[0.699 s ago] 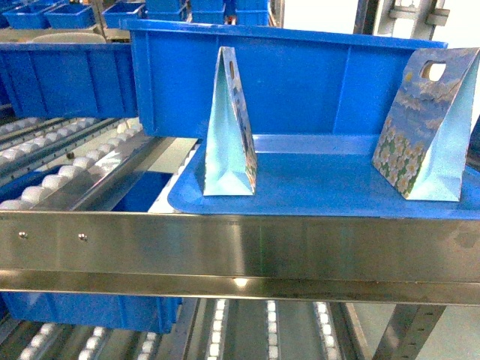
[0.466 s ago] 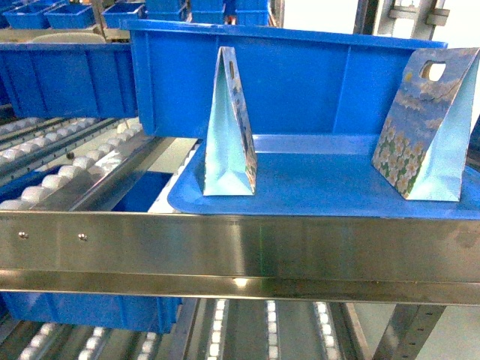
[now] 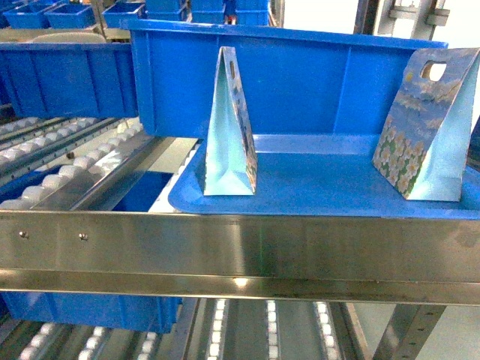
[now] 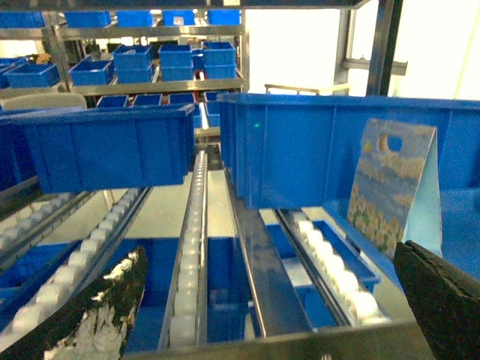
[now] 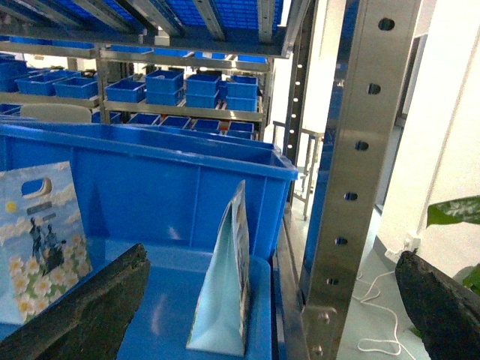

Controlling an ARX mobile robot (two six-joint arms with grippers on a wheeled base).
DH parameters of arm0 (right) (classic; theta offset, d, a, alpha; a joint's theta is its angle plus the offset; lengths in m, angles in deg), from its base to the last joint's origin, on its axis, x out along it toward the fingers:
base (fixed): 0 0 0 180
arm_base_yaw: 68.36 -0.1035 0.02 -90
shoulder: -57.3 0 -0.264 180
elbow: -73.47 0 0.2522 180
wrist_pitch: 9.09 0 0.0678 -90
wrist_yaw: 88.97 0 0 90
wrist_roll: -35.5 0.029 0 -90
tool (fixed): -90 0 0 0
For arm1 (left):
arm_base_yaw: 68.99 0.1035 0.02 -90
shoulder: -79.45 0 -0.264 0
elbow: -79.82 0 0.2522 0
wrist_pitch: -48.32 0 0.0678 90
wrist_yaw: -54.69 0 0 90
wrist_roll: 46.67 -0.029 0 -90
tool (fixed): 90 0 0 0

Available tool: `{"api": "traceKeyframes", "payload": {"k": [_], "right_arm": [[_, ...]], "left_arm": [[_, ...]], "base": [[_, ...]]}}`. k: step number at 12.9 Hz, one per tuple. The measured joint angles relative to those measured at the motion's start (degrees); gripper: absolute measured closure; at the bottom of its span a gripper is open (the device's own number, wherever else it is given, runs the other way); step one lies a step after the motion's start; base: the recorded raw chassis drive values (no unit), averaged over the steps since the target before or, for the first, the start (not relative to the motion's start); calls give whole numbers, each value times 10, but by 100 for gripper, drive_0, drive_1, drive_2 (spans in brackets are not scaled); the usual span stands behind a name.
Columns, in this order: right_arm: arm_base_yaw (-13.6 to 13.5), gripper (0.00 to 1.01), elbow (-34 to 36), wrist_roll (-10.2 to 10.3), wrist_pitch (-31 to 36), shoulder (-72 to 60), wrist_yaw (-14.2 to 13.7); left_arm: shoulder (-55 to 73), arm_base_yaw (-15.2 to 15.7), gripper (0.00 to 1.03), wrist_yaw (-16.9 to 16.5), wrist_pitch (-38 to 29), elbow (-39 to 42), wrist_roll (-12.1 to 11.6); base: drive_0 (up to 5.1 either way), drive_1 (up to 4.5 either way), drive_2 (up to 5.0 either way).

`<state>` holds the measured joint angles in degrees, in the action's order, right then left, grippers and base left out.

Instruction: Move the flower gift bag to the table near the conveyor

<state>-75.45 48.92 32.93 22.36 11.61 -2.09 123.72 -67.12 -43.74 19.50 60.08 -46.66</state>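
The flower gift bag (image 3: 426,133) looks light, crushable paper — take its handle cutout; both fingers spread, empty.

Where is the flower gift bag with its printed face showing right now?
Head view, far right: the flower gift bag stands on the blue tray, before the blue bin.
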Motion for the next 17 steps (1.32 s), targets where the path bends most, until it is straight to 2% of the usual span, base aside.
{"api": "traceKeyframes", "payload": {"k": [2,4,9,11,13,15,17], "right_arm": [[0,3,-46,0,33,-101,1],[0,3,-48,-1,32,-117,-2],[4,3,-62,-3,28,-145,2],[-17,3,-116,-12,21,-200,-2],[-18,3,-190,-11,27,-272,-7],[-19,3,-258,-13,14,-338,5],[-19,3,-282,-16,9,-361,6]], "left_arm": [[111,-19,5,0,-62,-63,1],[135,-36,5,-2,-47,-80,2],[133,-35,5,-2,-49,-80,2],[133,-35,5,-2,-49,-80,2],[133,-35,5,-2,-49,-80,2],[133,-35,5,-2,-48,-80,2],[133,-35,5,-2,-49,-80,2]], "base": [[0,0,0],[0,0,0],[0,0,0],[0,0,0],[0,0,0],[0,0,0],[0,0,0]]}}
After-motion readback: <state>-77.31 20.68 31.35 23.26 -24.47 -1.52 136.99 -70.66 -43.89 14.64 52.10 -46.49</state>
